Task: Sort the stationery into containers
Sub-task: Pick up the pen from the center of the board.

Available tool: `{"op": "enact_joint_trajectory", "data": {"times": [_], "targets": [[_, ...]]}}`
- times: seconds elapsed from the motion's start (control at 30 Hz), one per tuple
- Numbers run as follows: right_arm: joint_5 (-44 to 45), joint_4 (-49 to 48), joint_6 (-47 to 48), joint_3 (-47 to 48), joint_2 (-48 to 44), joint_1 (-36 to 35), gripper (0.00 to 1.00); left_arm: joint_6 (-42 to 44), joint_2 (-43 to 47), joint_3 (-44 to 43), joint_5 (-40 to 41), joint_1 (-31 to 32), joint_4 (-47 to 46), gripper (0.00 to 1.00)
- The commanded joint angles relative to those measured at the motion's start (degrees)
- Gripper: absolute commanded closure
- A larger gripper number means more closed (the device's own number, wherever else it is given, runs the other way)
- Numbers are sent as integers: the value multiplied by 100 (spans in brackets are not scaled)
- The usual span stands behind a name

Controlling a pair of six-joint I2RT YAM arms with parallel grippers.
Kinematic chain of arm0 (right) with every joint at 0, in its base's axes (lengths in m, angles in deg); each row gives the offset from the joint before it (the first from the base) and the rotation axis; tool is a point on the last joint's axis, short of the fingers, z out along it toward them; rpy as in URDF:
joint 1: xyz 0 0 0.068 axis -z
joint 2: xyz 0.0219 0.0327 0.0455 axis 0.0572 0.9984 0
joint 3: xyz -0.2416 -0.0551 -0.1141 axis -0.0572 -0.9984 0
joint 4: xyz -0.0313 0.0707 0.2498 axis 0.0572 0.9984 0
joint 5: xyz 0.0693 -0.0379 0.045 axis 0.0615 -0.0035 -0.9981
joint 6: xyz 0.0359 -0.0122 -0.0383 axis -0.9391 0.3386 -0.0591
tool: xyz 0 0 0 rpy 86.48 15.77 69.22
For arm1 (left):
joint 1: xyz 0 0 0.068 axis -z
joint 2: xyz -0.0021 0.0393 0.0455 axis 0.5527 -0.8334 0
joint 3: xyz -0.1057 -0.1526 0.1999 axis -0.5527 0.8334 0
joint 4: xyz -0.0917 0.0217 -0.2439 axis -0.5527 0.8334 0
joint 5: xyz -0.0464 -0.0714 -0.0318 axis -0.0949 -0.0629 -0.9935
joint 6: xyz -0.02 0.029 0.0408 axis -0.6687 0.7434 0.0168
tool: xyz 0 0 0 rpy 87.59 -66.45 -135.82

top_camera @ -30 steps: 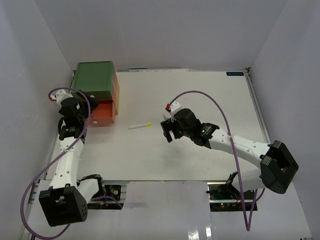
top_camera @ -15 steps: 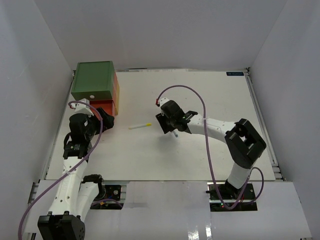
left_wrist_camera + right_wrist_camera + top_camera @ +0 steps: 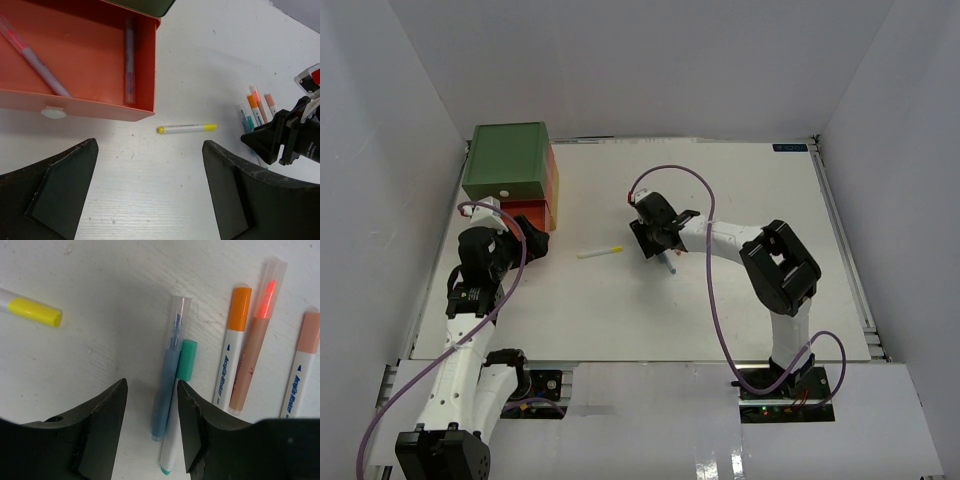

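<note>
While two pens (image 3: 129,60) lie in the open orange drawer (image 3: 90,47), most sorting looks undone: my right pincer (image 3: 150,422) is closing around the blue pen (image 3: 167,385), my left pincer (image 3: 150,192) gapes empty, and the yellow pen (image 3: 187,128) lies on the table (image 3: 145,165).
</note>
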Motion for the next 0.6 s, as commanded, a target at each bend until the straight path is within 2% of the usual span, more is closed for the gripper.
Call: {"op": "enact_joint_trajectory", "data": {"times": [0.0,0.4,0.43,0.5,0.57], "targets": [[25,103,92,304,89,56,49,49,62,-2,-113,9,-75,4],[-54,191,101,384,344,83,58,49,18,-2,-166,18,-110,4],[-54,191,92,375,352,83,64,40,27,-2,-175,18,-102,4],[-45,208,83,375,370,83,65,40,27,7,-218,18,-128,4],[-37,226,74,357,379,83,76,22,9,15,-280,18,-137,4]]}}
